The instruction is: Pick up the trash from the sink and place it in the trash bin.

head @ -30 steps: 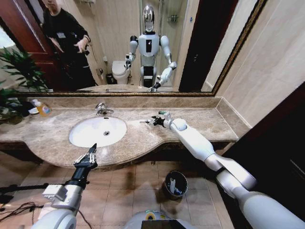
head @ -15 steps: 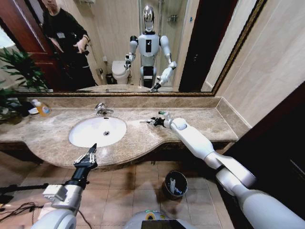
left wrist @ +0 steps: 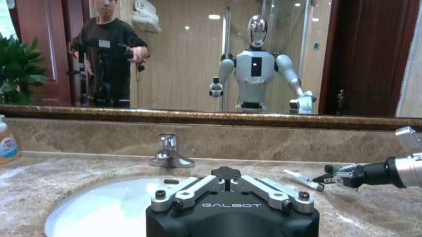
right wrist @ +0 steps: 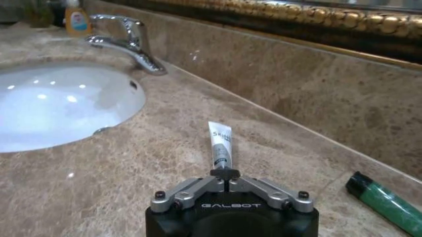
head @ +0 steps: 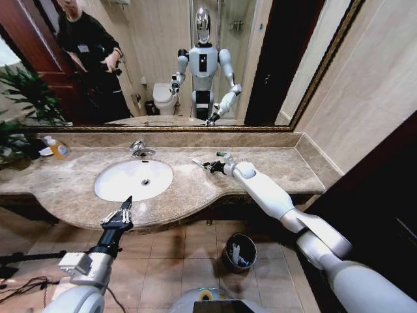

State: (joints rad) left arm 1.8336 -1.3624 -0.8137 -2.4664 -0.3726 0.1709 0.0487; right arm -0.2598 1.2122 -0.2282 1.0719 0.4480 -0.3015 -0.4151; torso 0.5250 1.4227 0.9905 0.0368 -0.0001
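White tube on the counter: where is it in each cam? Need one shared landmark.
Head view: the tube lies on the counter, right of the tap, just ahead of the right gripper.
Left wrist view: the tube lies on the counter between tap and right gripper.
Right wrist view: the tube lies just beyond that gripper.
Shared landmark: the tap.

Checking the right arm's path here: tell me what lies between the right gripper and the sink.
The white tube, then bare marble countertop. In the right wrist view, the white tube lies right at the right gripper, and nothing sits between it and the sink.
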